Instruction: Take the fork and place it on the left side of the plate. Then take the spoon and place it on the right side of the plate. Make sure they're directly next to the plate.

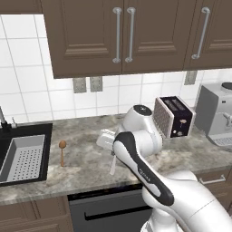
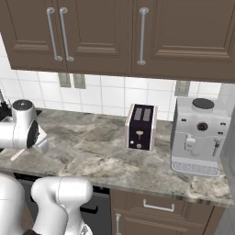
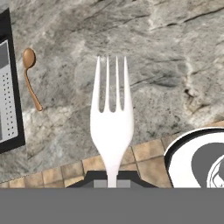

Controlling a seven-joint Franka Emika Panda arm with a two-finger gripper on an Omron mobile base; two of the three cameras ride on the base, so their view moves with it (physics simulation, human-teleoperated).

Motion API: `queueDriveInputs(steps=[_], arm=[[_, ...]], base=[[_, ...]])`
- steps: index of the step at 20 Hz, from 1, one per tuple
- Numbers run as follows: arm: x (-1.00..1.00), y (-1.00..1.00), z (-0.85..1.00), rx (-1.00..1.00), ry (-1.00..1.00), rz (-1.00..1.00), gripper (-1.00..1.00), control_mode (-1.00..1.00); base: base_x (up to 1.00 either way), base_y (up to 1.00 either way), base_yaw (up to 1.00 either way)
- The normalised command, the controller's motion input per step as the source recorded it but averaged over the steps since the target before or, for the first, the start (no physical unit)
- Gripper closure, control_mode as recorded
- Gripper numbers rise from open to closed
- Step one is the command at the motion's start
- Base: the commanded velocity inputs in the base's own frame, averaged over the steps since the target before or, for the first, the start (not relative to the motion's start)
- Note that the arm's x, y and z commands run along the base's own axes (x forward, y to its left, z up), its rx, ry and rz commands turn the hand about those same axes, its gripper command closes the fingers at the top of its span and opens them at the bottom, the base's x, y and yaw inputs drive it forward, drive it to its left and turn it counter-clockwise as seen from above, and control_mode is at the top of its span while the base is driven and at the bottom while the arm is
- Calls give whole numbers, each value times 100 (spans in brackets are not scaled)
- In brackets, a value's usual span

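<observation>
The marble tabletop (image 1: 86, 167) carries one sink basin (image 1: 22, 156) at its left end, one espresso machine (image 2: 199, 135) at the right, and one dark toaster (image 2: 141, 127) between. The arm bends over the front edge near the middle. One part of the arm sits low at the right of the hand view, white rim around grey centre. One fork (image 3: 111, 118) is pinched by its handle in the narrow claw (image 3: 112, 183), tines running straight ahead of the hand, away from the claw. This part of the arm lies to the right of the fork's long axis. One wooden spoon (image 1: 62, 152) rests apart, just beside the sink, bowl toward the wall.
</observation>
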Motion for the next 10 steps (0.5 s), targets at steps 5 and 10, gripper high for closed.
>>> queueDriveInputs(steps=[5,10], arm=[[0,0,1,0,0,0,100,-100],[0,0,0,0,0,0,100,-100]], base=[[0,0,0],[0,0,0]])
